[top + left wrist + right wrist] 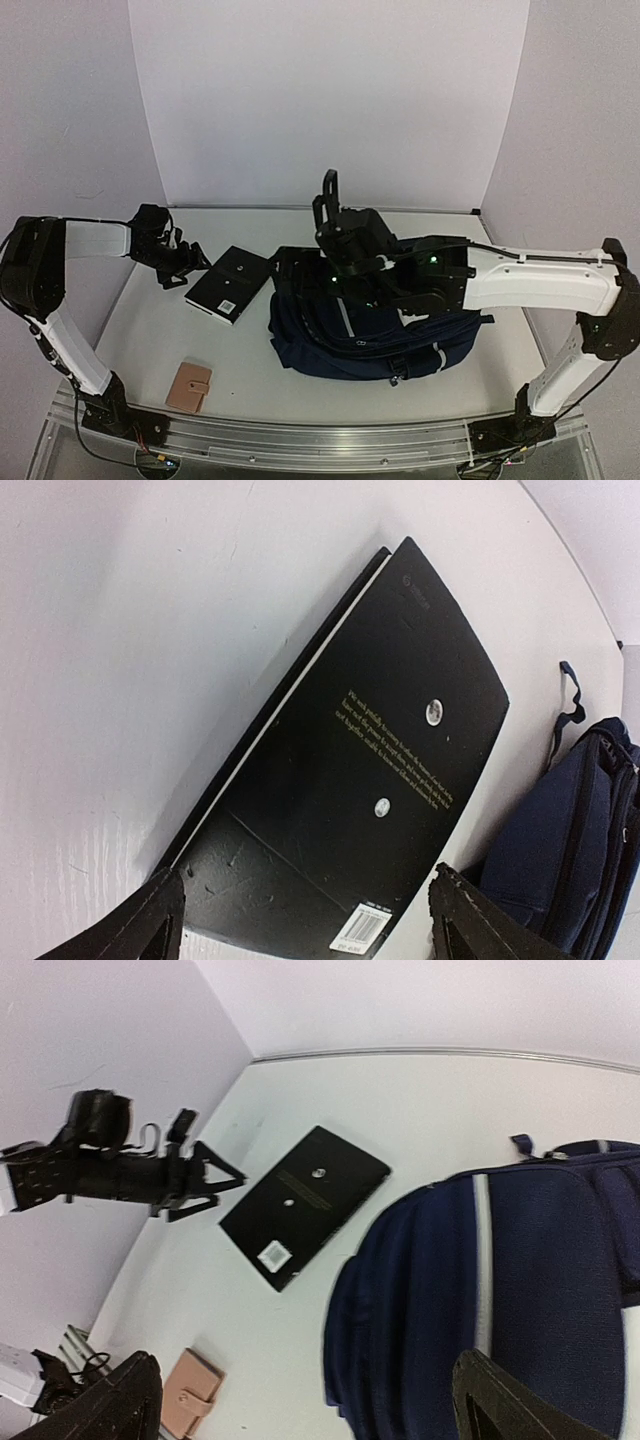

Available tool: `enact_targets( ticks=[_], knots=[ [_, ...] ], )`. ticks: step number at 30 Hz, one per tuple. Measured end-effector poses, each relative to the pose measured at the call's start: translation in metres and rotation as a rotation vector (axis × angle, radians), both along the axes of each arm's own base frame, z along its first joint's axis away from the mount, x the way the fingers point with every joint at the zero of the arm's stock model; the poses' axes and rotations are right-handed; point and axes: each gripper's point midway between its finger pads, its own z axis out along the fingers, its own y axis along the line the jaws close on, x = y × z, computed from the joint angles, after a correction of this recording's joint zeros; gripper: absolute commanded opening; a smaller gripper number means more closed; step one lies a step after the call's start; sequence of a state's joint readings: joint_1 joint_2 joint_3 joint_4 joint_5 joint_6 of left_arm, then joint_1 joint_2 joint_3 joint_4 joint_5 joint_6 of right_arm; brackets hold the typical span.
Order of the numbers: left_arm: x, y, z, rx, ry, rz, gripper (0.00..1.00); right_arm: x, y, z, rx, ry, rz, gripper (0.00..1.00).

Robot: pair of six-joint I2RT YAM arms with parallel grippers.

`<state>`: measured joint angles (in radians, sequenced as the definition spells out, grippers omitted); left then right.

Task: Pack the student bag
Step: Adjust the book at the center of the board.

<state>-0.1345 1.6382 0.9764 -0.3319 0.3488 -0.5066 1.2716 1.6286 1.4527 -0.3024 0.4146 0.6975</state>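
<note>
Here, surface: a plain white table [300, 390], matte, with a metal rail [320, 435] along its near edge.
Room: pale walls [330, 100] close in the back and both sides.
Student bag [330, 345]: lies flat, centre-right on the table, partly under the right arm.
Bag axis: long axis runs left to right across the table; a small navy loop [520, 1145] shows at its far edge.
Left gripper [305, 920]: fingers spread, the barcode end of the black book [230, 283] between them; contact unclear.
Right gripper [310, 1400]: fingers wide apart above the bag, holding nothing.
Near left: a tan wallet [188, 387].
</note>
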Motion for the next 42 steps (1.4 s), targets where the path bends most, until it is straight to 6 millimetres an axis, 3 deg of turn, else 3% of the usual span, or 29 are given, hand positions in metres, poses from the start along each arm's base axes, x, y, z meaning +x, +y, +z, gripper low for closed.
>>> enact_targets(
  ticks=[3,8,12,19,23,25,28,31,36,40,42],
  knots=[
    [0.012,-0.001,-0.002,0.008,-0.011,-0.012,0.82,0.003,0.037,-0.015,-0.005,0.024,0.043,0.92],
    [0.028,-0.006,-0.007,0.009,-0.035,-0.040,0.73,0.018,0.089,-0.076,-0.048,0.109,0.078,0.88],
    [0.034,-0.009,-0.019,0.005,-0.030,-0.061,0.71,0.032,0.108,-0.125,-0.081,0.181,0.083,0.84],
    [0.034,-0.014,-0.033,-0.022,-0.008,-0.080,0.49,0.055,0.131,-0.177,-0.068,0.279,0.091,0.80],
    [0.029,-0.015,-0.040,-0.038,-0.011,-0.084,0.43,0.063,0.132,-0.191,-0.056,0.317,0.085,0.80],
    [0.016,-0.016,-0.050,-0.045,0.008,-0.087,0.43,0.065,0.131,-0.192,-0.045,0.330,0.083,0.79],
    [-0.003,-0.023,-0.050,-0.062,0.009,-0.099,0.43,0.073,0.127,-0.194,-0.025,0.342,0.066,0.77],
    [-0.029,-0.041,-0.044,-0.090,0.013,-0.135,0.44,0.084,0.113,-0.210,-0.031,0.362,0.032,0.76],
    [-0.063,-0.060,-0.023,-0.133,0.000,-0.167,0.52,0.101,0.086,-0.218,-0.043,0.369,-0.020,0.75],
    [-0.059,-0.055,0.009,-0.139,-0.076,-0.131,0.55,0.117,0.072,-0.218,-0.046,0.366,-0.058,0.71],
    [-0.054,-0.048,0.013,-0.132,-0.081,-0.097,0.55,0.124,0.066,-0.218,-0.049,0.366,-0.071,0.71]
  ],
)
